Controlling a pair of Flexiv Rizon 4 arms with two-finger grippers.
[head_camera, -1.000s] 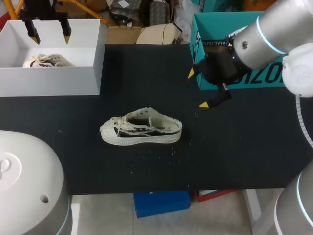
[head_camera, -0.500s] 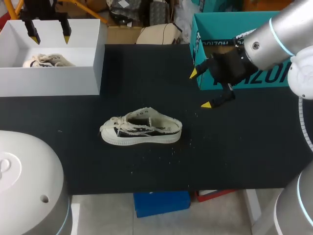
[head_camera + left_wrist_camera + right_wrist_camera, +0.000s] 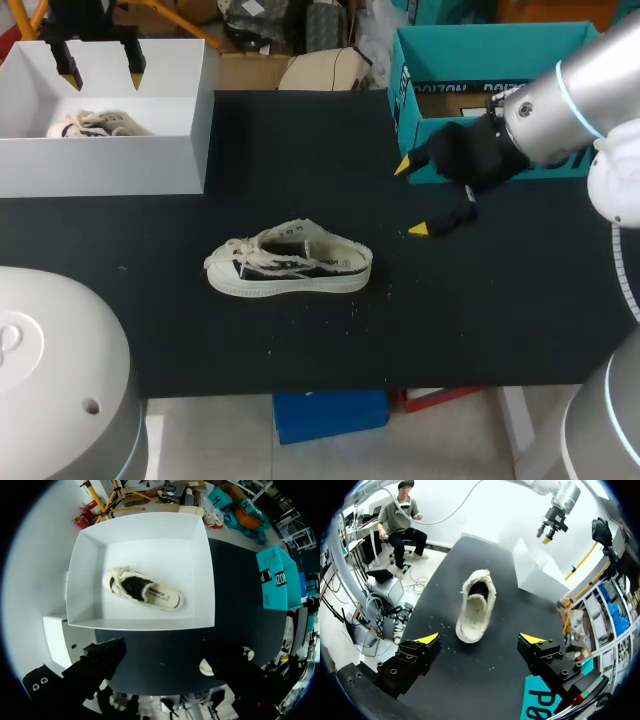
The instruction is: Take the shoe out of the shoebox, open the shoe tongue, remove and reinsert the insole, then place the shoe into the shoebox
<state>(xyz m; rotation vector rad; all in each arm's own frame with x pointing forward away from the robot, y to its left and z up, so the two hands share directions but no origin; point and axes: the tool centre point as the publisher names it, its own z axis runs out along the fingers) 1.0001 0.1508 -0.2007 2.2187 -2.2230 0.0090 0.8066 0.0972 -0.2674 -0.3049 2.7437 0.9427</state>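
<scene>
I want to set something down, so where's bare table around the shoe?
Bare mat lies between the white shoebox and teal box, along the near edge before the shoe, and right of it. Crowded by the teal box, where the right gripper hovers.

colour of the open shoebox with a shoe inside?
White; the open cardboard shoebox shows best in the left wrist view.

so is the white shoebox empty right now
Not empty. A shoe lies on the floor of the white shoebox; a second shoe sits out on the table.
</scene>
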